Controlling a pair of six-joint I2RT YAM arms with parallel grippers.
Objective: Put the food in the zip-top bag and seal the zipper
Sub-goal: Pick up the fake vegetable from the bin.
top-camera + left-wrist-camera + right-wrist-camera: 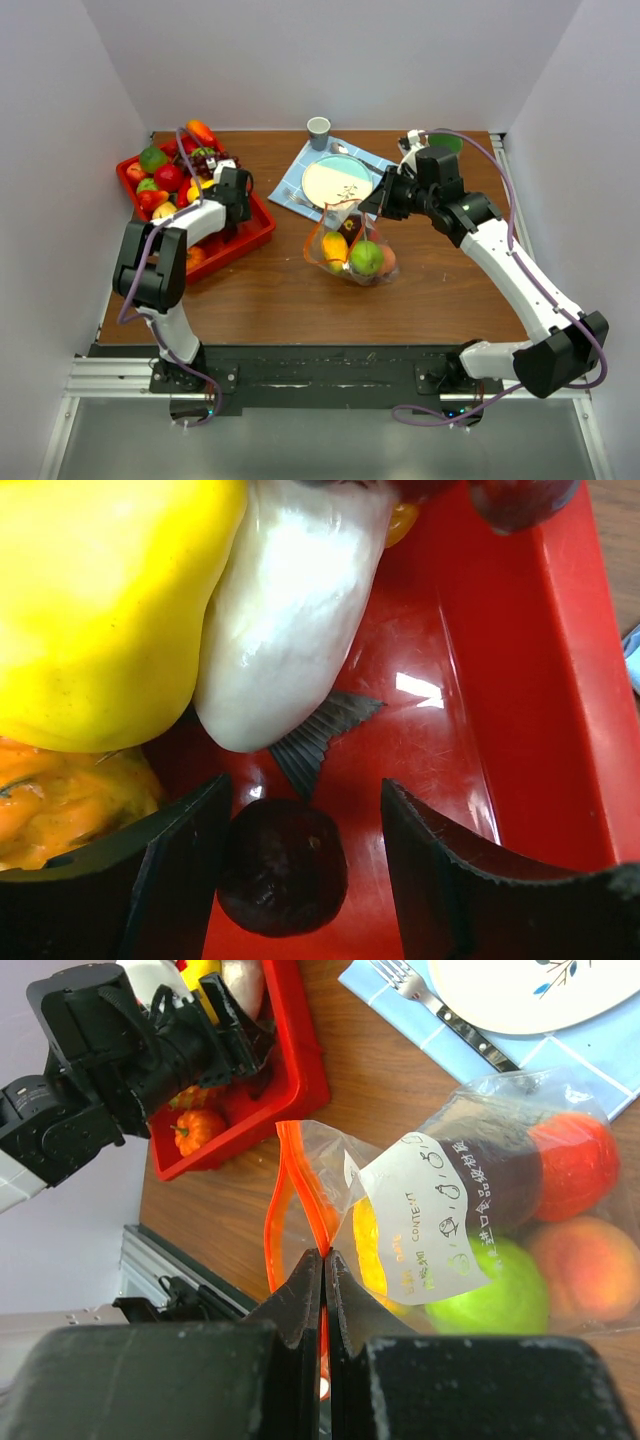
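The zip-top bag sits crinkled and clear in the middle of the table, just in front of the plate. It has a white label patch on its side, and the orange-red zipper gapes open in a loop.

There is one bag, and in it I count four pieces plainly: a green apple, a peach, a red-orange fruit and a yellow piece. A dark shape behind the label I cannot make out.

The right gripper is pinched tight on the zipper strip, so the bag's mouth is right at its fingertips.

Off to the left is one red tray heaped with fruit. The left gripper is down inside it with its fingers spread wide. A single dark round fruit lies between them, close against one finger and apart from the other. Just beyond it lie a yellow pepper and a glossy white piece.
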